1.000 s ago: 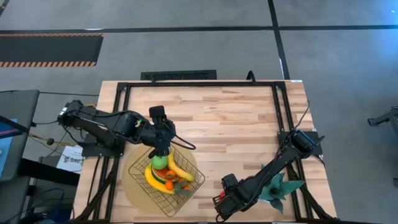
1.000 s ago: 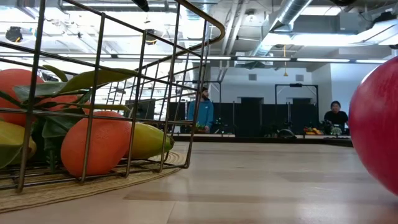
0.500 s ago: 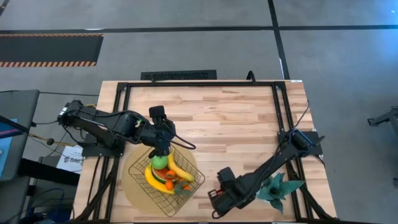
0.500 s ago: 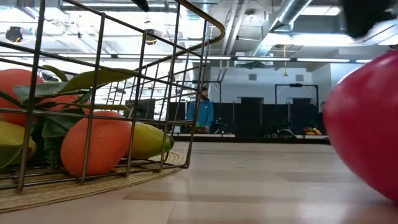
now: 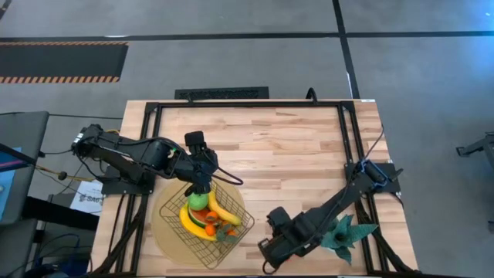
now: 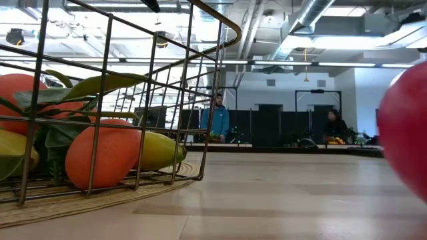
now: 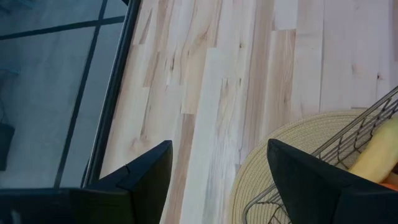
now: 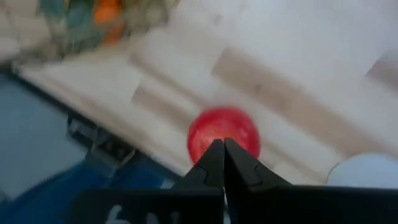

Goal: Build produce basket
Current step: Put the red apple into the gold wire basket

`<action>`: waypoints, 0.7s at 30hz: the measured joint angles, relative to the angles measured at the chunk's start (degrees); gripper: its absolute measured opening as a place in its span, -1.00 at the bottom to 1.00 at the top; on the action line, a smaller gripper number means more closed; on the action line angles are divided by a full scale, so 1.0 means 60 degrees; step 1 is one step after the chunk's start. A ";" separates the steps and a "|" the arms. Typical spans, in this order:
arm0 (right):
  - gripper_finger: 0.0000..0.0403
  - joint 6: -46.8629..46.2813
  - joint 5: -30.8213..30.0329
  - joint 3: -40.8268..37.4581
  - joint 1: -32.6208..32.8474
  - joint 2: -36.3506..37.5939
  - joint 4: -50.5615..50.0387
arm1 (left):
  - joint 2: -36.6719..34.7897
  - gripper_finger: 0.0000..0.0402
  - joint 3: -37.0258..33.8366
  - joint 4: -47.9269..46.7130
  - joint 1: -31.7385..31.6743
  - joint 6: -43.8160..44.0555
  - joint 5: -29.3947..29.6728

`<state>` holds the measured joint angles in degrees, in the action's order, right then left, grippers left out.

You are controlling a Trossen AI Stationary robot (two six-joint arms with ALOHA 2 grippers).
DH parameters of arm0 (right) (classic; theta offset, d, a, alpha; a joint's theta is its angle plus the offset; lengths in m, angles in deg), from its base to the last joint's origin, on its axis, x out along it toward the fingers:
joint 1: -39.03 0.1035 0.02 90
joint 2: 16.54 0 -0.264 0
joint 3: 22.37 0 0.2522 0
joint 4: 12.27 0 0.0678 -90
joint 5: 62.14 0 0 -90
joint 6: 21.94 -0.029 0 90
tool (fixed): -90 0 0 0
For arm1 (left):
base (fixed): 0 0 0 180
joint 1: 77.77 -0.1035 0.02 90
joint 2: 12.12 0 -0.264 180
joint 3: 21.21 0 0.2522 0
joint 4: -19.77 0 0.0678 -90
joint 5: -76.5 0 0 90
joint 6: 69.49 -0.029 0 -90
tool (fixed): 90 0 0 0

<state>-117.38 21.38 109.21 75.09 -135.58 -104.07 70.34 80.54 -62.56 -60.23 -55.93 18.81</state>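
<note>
The dark wire basket (image 5: pixel 207 220) stands on a round tan disc (image 5: pixel 166 232) at the table's near left. It holds two bananas (image 5: pixel 220 208), a green apple (image 5: pixel 198 201) and leafy oranges (image 6: pixel 100 157). My left gripper (image 7: pixel 214 180) hovers open over the basket's far rim (image 7: pixel 348 134). The shiny red round fruit (image 8: pixel 224 134) lies on the wood close to the table's near edge, and shows large in the low view (image 6: pixel 407 143). My right gripper (image 8: pixel 222 152) is shut, raised near that edge, its tips pointing at the fruit. My right gripper points its shut fingertips (image 8: pixel 214 155) nearly straight down at the red fruit from above. Whether the tips touch the fruit, I cannot tell. The fruit rests on the table.
A teal spiky-leaved plant (image 5: pixel 347 232) lies at the near right under the right arm. A black frame (image 5: pixel 247 104) runs around the table. The wood between basket and red fruit is bare (image 6: pixel 280 193). People stand far off in the room (image 6: pixel 218 120).
My right gripper has moved mostly up, away from the table. In the low view the red fruit shifted toward the basket, then back to the right. The left arm kept still.
</note>
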 joint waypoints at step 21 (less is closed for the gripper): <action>-0.13 -0.1220 0.1144 -0.0449 0.0353 -0.0671 0.1085 | 0.0000 0.24 0.0000 -0.0007 0.0000 -0.0066 -0.0087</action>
<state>-124.70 28.24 106.52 77.21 -139.60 -97.56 70.34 80.54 -62.61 -60.23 -56.32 18.29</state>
